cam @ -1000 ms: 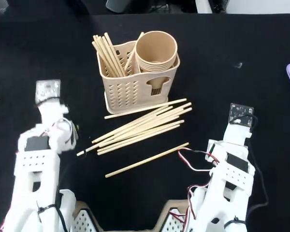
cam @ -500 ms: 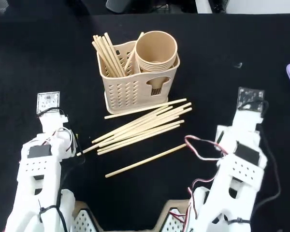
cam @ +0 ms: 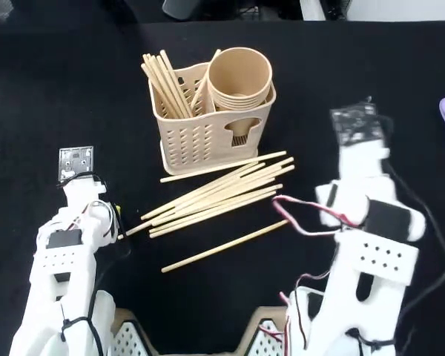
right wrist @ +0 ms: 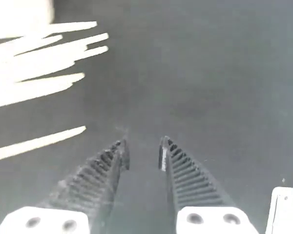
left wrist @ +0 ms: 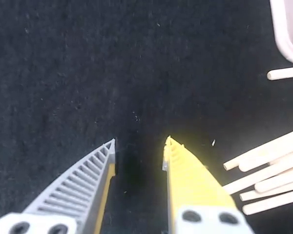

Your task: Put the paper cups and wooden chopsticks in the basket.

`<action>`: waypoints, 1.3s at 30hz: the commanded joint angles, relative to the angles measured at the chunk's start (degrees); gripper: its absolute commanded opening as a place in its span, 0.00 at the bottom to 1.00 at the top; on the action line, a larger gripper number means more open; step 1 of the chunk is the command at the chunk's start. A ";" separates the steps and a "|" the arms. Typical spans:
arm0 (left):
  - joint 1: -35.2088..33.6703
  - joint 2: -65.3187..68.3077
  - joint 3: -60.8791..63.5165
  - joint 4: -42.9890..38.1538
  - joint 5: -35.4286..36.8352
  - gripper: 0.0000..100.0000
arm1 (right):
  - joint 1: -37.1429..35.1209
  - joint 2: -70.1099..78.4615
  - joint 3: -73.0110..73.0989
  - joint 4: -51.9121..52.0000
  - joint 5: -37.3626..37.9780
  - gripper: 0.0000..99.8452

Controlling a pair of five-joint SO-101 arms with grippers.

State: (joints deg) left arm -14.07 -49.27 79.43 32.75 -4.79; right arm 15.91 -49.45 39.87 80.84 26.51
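cups (cam: 239,78): tan stack, upright in basket's right compartment | basket (cam: 200,137): beige, slotted, upright | chopsticks (cam: 165,85): some lean in its left compartment; I see a loose pile (cam: 215,196) flat just before it, one stick (cam: 226,245) apart, nearer me

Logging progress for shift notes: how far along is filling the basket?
Done: cups stacked in the basket, some chopsticks beside them. In hand: nothing; the left end effector and right end effector are open, empty. Left: a chopstick pile and a single chopstick on the table.

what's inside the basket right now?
The basket holds a bundle of wooden chopsticks in one compartment and stacked paper cups in the other. Its walls hide their lower ends, so the cup count is unclear.
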 commanded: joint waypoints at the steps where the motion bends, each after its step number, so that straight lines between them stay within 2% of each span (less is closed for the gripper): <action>1: -0.04 -0.62 -0.31 -0.70 -0.35 0.16 | -8.79 -1.71 -4.53 8.09 6.68 0.12; 7: -0.04 -0.53 -0.31 -0.70 -0.35 0.16 | -24.35 -1.45 3.74 10.11 15.56 0.12; 11: -0.04 -0.53 -0.22 -0.62 -0.44 0.16 | -33.41 -1.45 15.25 2.29 15.82 0.12; 14: -0.04 -0.53 -0.22 -0.62 -0.44 0.16 | -36.92 -1.36 22.55 -5.36 15.65 0.19; 17: -0.04 -0.53 -0.22 -0.70 -0.44 0.16 | -38.95 -1.27 28.18 -11.16 16.00 0.24; 23: -0.04 -0.53 -0.22 -0.70 -0.44 0.16 | -41.58 -1.27 33.54 -18.73 23.21 0.20; 35: -0.04 -0.44 -0.22 -0.62 -0.44 0.16 | -41.58 -1.10 33.80 -19.08 27.60 0.20; 39: -0.04 -0.44 -0.22 -0.53 -0.44 0.16 | -41.76 -1.10 36.44 -20.13 30.51 0.14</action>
State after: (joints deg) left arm -14.07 -49.27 79.43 32.75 -4.88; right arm -24.97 -49.45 75.21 62.20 54.55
